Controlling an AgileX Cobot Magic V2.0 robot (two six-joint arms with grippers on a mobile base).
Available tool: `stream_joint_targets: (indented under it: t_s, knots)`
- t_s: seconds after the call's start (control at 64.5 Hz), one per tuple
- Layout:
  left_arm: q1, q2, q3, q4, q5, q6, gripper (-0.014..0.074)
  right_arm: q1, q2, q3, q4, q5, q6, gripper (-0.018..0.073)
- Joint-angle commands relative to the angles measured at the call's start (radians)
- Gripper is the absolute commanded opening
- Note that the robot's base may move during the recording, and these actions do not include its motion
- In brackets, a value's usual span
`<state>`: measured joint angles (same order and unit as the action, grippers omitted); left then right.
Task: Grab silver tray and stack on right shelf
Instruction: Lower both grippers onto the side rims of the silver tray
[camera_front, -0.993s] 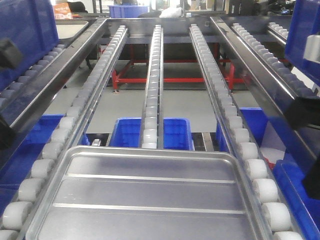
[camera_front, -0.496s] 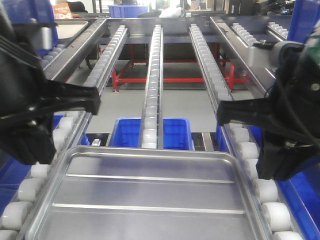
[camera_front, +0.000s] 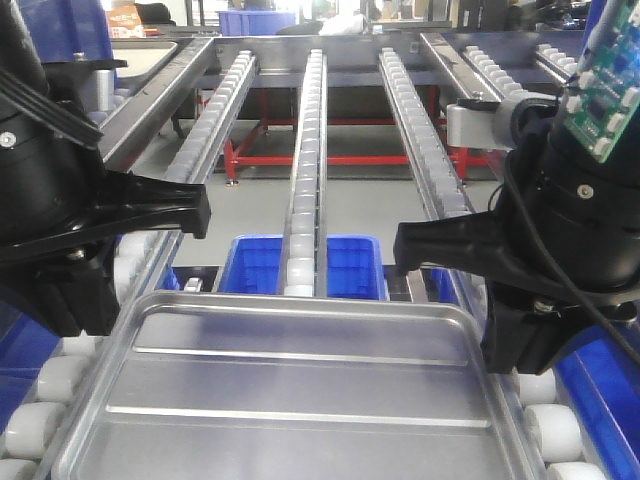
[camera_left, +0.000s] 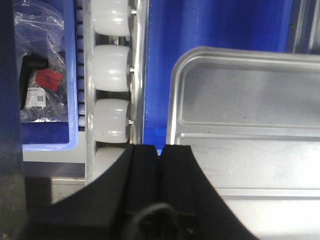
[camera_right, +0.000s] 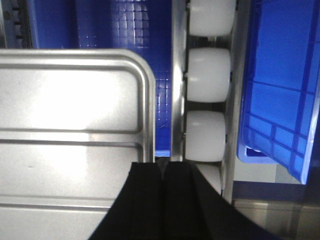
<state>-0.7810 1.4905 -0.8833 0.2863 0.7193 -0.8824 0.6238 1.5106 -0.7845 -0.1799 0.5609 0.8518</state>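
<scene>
3 roller rails (camera_front: 305, 150) | silver tray (camera_front: 300, 385) at near end | grey floor (camera_front: 260, 205) below

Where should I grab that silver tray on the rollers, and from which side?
Take the silver tray by its raised rim, one side edge each: left gripper from the left, right gripper from the right. It lies flat and looks too wide to span, and the thin upstanding rim is the only lip to pinch. Both jaws look shut, so they'd likely need opening first.
</scene>
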Motion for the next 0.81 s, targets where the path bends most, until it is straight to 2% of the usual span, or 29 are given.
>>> stream_joint_targets:
  t_s: [0.0,0.124,0.217,0.357,0.527,0.574,0.729,0.791]
  knots:
    - [-0.007,-0.028,-0.031,0.008,-0.026,-0.013,-0.0094,-0.001,-0.031,-0.031,0.001,-0.006,0.002,0.0057]
    - [-0.009,-0.025,-0.031,0.008,-0.026,-0.008,-0.0094,-0.001,-0.031,-0.031,0.001,-0.001,0.002,0.0057]
    - [-0.027,-0.019,-0.031,0.012,-0.026,0.036,-0.0094,-0.001,-0.031,-0.031,0.001,-0.001,0.002,0.0058]
    - [-0.060,-0.008,-0.031,0.019,-0.028,0.036,-0.0094,-0.001,-0.031,-0.031,0.001,0.002,0.002,0.0058]
    - [-0.062,0.014,-0.031,0.020,-0.016,0.036,-0.0079,-0.001,-0.031,-0.031,0.001,0.005,-0.002,0.0085]
    - [-0.060,0.018,-0.031,0.017,-0.005,0.036,-0.0025,-0.001,-0.031,-0.031,0.001,0.010,-0.002,0.0127]
    - [-0.060,0.020,-0.031,0.010,0.005,0.032,0.0333,-0.001,-0.031,-0.031,0.001,0.013,-0.002,0.0381]
    - [-0.060,0.020,-0.031,0.008,0.005,0.032,0.0391,-0.001,-0.031,-0.031,0.001,0.013,-0.002,0.0474]
